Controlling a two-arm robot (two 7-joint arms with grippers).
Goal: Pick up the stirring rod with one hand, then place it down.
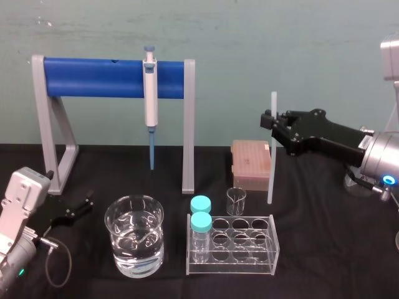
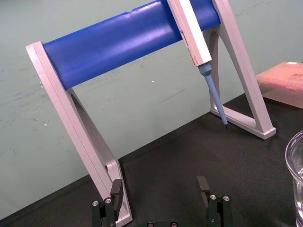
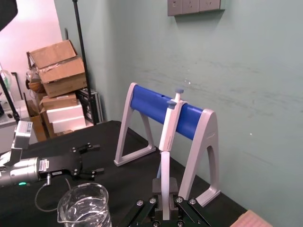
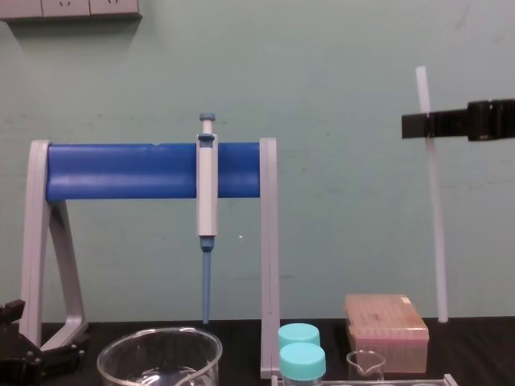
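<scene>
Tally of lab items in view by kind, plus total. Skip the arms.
beakers: 2
teal-capped vials: 2
vial rack: 1
pipette: 1
pipette stand: 1
tip box: 1
stirring rod: 1, upright in the right gripper jaws
Total: 9

On the black worktop, a grey stand with a blue bar runs along the far edge toward the left corner; a pipette hangs from it, blue tip down. Near the front edge sit a glass beaker of clear liquid and a tube rack with two teal-capped vials at its left end. A small beaker stands just behind the rack, a pink box beyond.
</scene>
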